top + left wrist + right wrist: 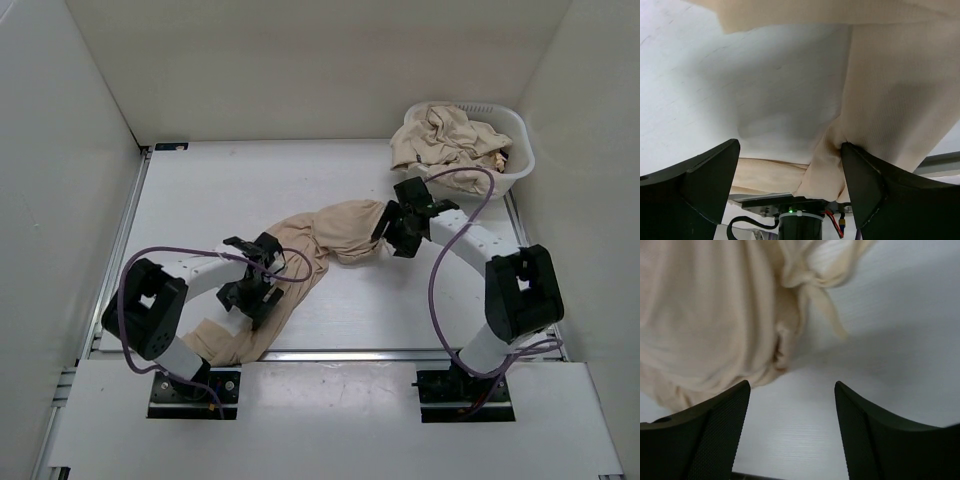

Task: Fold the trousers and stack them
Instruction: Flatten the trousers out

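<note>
One pair of beige trousers (322, 238) lies stretched and crumpled across the table, from the near left edge up toward the middle right. My left gripper (253, 293) hovers over its lower leg. In the left wrist view it (790, 150) is open wide, with a fold of the trousers (890, 95) resting against the inner tip of the right finger (865, 185). My right gripper (398, 236) is at the upper end of the trousers. In the right wrist view it (791, 387) is open over bare table, with the trousers (710, 325) just ahead and to the left.
A white laundry basket (521, 150) stands at the back right, holding more crumpled beige trousers (445, 140). White walls enclose the table (220, 190) on three sides. A metal rail (330, 353) runs along the near edge.
</note>
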Motion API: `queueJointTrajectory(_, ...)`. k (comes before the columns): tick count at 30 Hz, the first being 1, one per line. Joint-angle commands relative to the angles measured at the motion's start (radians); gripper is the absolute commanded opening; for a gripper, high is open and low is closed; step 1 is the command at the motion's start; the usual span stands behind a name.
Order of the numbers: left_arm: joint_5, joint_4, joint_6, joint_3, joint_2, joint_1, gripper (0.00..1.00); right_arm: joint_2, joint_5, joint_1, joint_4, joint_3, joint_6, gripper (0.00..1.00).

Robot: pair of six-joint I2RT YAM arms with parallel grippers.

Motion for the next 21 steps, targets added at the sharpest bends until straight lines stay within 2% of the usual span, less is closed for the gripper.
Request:
queueJointTrajectory(1, 0.038, 0.072, -0.002, 0.018, 0.03, -0.027, 0.94, 0.03, -0.158, 0.028, 0.228, 0.007, 0.087, 0.74)
queueJointTrajectory(2, 0.051, 0.072, -0.002, 0.018, 0.039, -0.027, 0.94, 0.06, -0.158, 0.028, 0.229, 0.007, 0.101, 0.76)
queueJointTrajectory(5, 0.096, 0.095, -0.002, -0.001, 0.078, -0.027, 0.76, 0.16, -0.167, 0.037, 0.183, 0.059, 0.156, 0.77)
queueJointTrajectory(6, 0.096, 0.095, -0.002, -0.002, 0.098, -0.027, 0.69, 0.191, -0.167, 0.037, 0.148, 0.081, 0.18, 0.71)
queueJointTrajectory(7, 0.096, 0.095, -0.002, -0.002, 0.108, -0.027, 0.45, 0.218, -0.176, 0.037, 0.114, 0.122, 0.181, 0.68)
queueJointTrajectory(9, 0.065, 0.106, -0.002, -0.011, 0.118, -0.027, 0.14, 0.281, -0.177, 0.037, 0.04, 0.148, 0.195, 0.59)
queueJointTrajectory(11, 0.042, 0.106, -0.002, -0.011, 0.128, -0.017, 0.14, 0.29, -0.177, 0.046, 0.028, 0.148, 0.205, 0.51)
queueJointTrajectory(12, 0.026, 0.106, -0.002, -0.011, 0.128, -0.017, 0.14, 0.281, -0.161, 0.046, 0.017, 0.148, 0.216, 0.44)
queueJointTrajectory(13, 0.009, 0.12, -0.002, -0.011, 0.104, 0.009, 0.14, 0.268, -0.143, 0.046, 0.017, 0.138, 0.216, 0.3)
queueJointTrajectory(16, -0.074, 0.129, -0.002, -0.011, 0.069, 0.064, 0.14, 0.248, -0.05, 0.046, -0.102, 0.17, 0.163, 0.0)
queueJointTrajectory(19, -0.174, 0.138, -0.002, 0.001, 0.0, 0.173, 0.14, 0.167, 0.064, 0.046, -0.291, 0.237, 0.077, 0.0)
queueJointTrajectory(20, -0.2, 0.138, -0.002, 0.002, -0.037, 0.24, 0.14, 0.139, 0.148, 0.046, -0.343, 0.271, 0.007, 0.0)
queueJointTrajectory(21, -0.212, 0.149, -0.002, 0.011, -0.052, 0.276, 0.14, 0.113, 0.188, 0.046, -0.455, 0.291, -0.032, 0.0)
